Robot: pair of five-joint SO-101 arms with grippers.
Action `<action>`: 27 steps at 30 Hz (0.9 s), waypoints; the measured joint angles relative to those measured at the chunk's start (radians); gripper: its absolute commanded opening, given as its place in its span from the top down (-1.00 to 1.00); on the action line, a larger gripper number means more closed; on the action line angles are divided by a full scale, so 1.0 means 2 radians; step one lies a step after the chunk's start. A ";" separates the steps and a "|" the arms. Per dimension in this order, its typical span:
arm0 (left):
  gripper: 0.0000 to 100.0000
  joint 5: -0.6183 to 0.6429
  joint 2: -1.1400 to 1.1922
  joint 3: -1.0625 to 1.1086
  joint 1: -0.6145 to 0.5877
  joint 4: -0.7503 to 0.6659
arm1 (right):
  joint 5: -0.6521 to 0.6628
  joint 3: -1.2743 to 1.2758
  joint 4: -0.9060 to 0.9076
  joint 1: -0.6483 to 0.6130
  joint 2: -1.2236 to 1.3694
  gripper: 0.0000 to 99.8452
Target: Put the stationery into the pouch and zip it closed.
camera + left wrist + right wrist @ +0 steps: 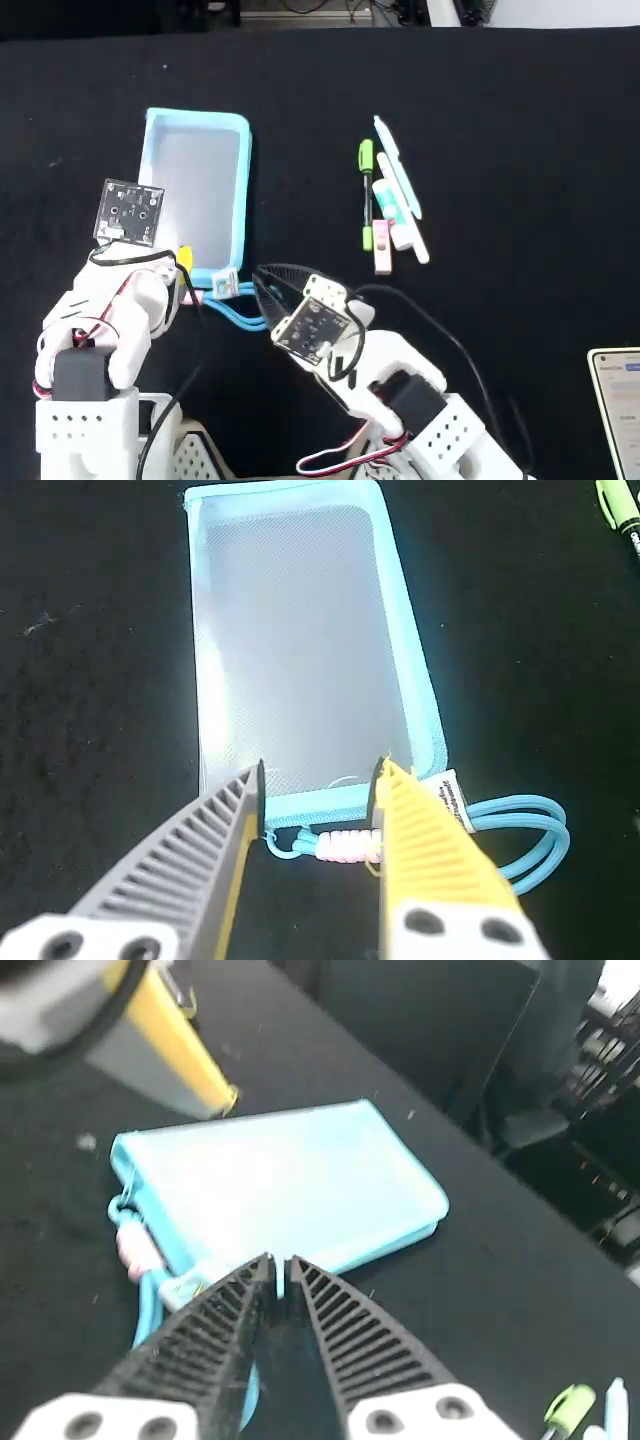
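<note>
At the near end of the pouch (195,185), the left claw (320,780) and the right claw (280,1260) hang low over the black tabletop (500,120).

The light-blue pouch lies flat, its pale mesh face up. The left claw is released, its grey and yellow fingers spread either side of the pink-and-white braided pull (345,845) just off the pouch's short edge. Beside that pull a white tag (452,798) sticks out from the pouch's corner, and a blue cord (240,312) loops away from it. The black-fingered right claw is clenched almost tip to tip just beside that same corner, above the cord; I cannot tell whether it pinches anything. The stationery (395,200), among it a green-capped pen (366,195), white pens and a pink piece, lies bunched together well apart from the pouch, off its long side.
</note>
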 measured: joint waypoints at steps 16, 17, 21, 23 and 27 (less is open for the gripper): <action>0.62 0.000 0.000 0.048 -0.161 -0.019 | 0.000 -0.094 0.150 -0.064 0.134 0.82; 0.62 0.000 0.000 0.057 -0.163 -0.025 | 0.000 -0.112 0.150 -0.064 0.164 0.82; 0.62 0.000 0.000 0.082 -0.165 -0.048 | 0.000 -0.182 0.150 -0.063 0.303 0.82; 0.62 0.000 0.000 0.093 -0.168 -0.056 | 0.000 -0.212 0.148 -0.063 0.371 0.82; 0.62 0.000 0.000 0.124 -0.167 -0.080 | 0.000 -0.243 0.121 -0.057 0.470 0.74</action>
